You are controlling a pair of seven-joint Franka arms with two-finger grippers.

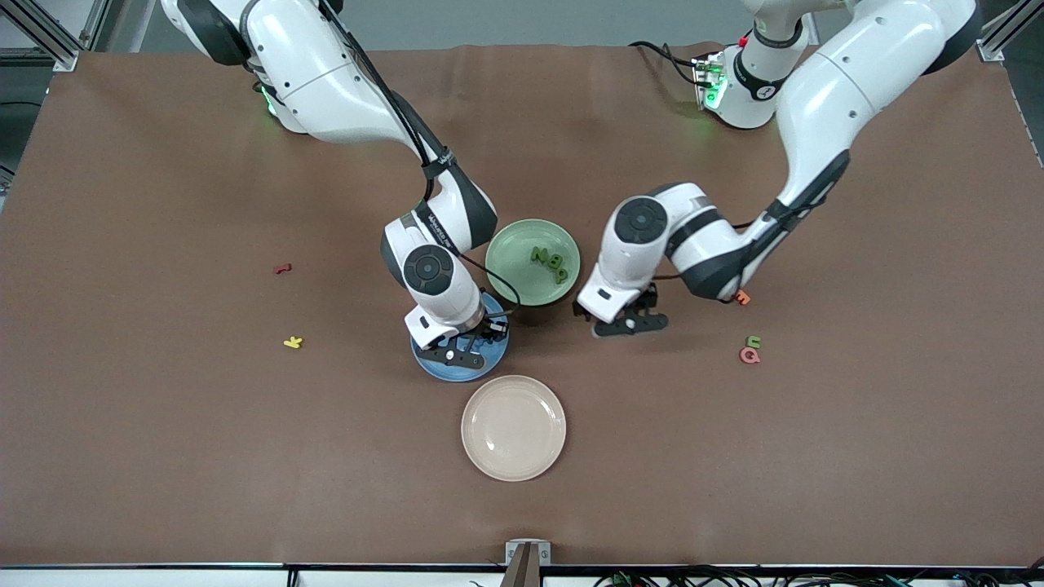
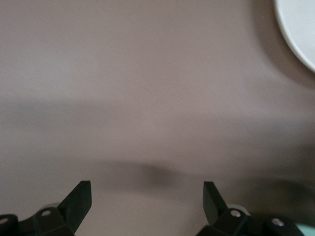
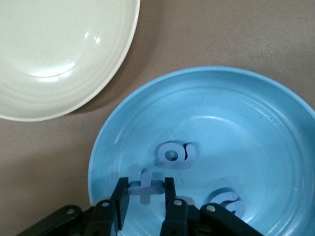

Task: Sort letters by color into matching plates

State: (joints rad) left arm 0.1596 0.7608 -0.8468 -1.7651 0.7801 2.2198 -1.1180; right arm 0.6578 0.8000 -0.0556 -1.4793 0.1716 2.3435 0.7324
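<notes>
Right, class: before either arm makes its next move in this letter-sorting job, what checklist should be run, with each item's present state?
1. Right gripper shut on blue letter over the blue plate: ok.
2. Other blue letters in that plate: ok, at least two show.
3. Left gripper open, holding nothing, over bare table beside the green plate: ok.
4. Green letters in the green plate: ok.
5. All green letters sorted: not ok, one lies toward the left arm's end.
6. Cream plate free of letters: ok.
</notes>
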